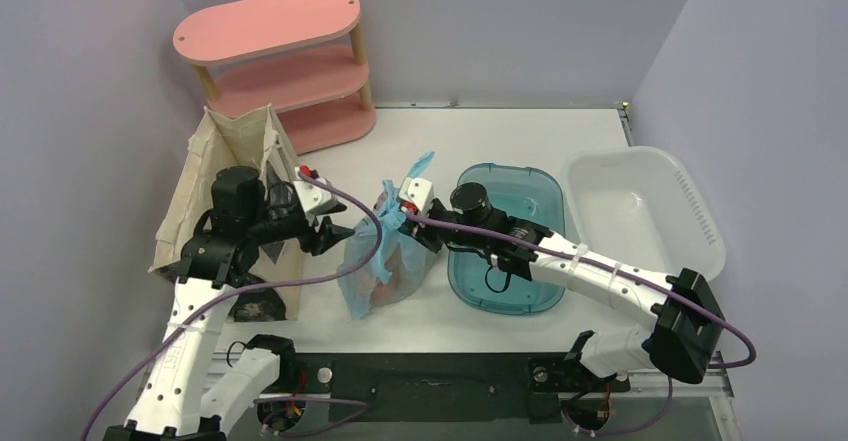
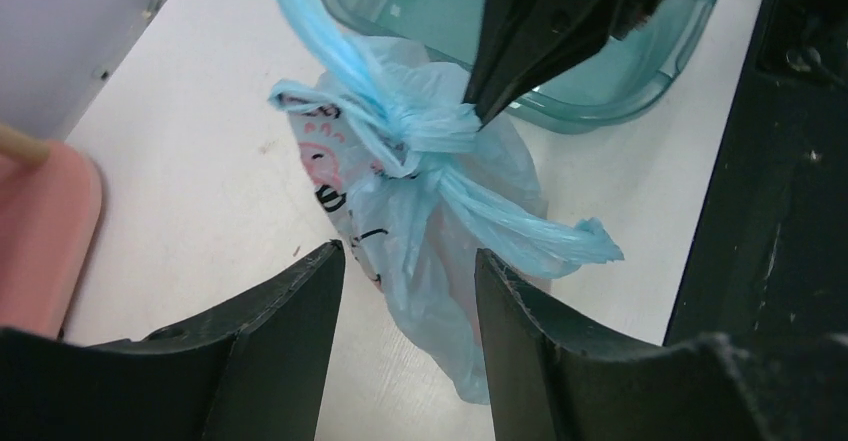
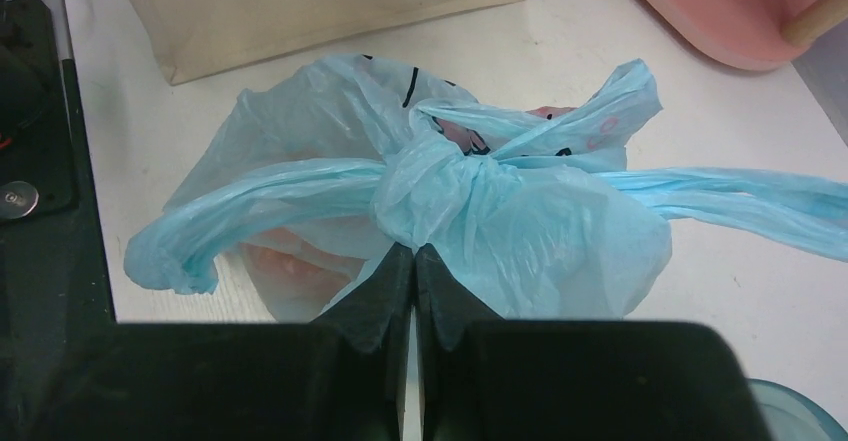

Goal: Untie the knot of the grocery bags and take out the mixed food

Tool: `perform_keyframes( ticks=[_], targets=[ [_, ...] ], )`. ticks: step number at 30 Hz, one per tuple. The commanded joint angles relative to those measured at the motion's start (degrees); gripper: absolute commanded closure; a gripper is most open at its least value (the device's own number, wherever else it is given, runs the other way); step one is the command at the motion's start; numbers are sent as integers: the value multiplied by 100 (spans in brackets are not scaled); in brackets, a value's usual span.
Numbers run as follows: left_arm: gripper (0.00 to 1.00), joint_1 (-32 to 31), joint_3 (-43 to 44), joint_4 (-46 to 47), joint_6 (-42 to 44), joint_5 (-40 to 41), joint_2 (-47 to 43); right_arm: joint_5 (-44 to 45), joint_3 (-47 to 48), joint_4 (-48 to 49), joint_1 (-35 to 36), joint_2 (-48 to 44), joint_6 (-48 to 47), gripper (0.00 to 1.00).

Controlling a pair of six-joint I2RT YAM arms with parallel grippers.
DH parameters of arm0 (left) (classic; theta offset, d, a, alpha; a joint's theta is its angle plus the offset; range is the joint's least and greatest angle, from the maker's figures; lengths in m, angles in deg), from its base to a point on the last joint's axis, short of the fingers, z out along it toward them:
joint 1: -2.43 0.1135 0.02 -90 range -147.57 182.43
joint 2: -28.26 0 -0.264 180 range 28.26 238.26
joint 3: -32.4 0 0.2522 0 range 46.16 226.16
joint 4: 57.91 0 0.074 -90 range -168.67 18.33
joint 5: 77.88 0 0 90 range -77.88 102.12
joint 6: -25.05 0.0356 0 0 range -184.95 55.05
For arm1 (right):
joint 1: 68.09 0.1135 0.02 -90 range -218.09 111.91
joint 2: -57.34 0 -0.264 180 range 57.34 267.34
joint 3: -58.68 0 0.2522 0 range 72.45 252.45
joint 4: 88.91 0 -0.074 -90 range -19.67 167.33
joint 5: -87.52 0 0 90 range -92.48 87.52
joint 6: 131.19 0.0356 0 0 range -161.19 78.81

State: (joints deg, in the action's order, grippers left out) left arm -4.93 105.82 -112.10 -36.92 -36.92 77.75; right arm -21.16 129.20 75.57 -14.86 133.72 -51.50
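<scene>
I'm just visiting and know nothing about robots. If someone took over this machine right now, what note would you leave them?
Left gripper: open, facing the grocery bag, holding nothing.
Right gripper: shut, tips at the knot; whether plastic is pinched is unclear.
Bag stands between canvas tote and teal tub, knot tied.
Done: nothing out.
Left: untie, take out the food; only an orange shape shows through.

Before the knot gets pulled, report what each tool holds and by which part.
The right tool is shut on the grocery bag, pinching thin plastic at the base of its knot. The left tool stands open, holding nothing.
</scene>
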Motion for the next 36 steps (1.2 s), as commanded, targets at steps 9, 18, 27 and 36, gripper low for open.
perform_keyframes(
  ticks=[9,18,27,36],
  targets=[
    [51,-1408,-613,1440,1699,808,622,-248,-358,594,-15,-729,-319,100],
    [72,-1462,-726,1149,2224,977,1203,-160,-661,620,-125,-1014,-460,100],
    [100,-904,-1195,601,2393,1124,231,-141,-1125,-183,-842,-1611,-652,100],
    [100,-4,-1397,232,2774,875,-213,-58,-1547,-745,-1287,-2163,-897,100]
  ],
)
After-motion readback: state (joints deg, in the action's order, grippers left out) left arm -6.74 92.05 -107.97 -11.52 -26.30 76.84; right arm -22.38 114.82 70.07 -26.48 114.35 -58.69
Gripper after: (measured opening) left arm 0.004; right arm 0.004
